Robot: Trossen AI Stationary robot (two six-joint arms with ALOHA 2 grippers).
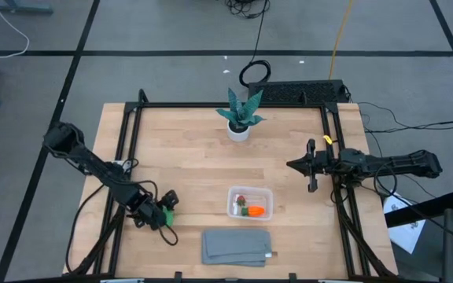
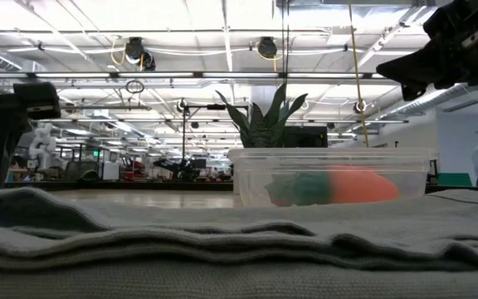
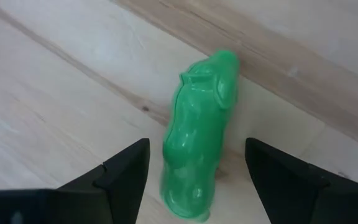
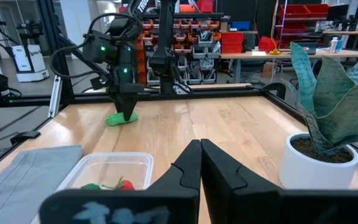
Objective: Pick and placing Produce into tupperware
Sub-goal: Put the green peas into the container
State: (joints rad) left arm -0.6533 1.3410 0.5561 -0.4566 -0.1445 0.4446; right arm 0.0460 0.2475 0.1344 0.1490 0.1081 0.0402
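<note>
The left arm reaches low over the counter's front left, its pincer pointing down with both fingers spread wide. The right arm extends inward from the right edge, held higher, its pincer apparently closed, fingertips pressed together.

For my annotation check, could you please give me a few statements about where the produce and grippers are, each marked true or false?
1. The orange carrot lies inside the clear tupperware. True.
2. The green toy piece is in the tupperware. False: it lies on the table, between the left gripper's open fingers.
3. The right gripper holds the berry. False: it is shut and empty.
4. The grey folded cloth lies beside the tupperware. True.
</note>
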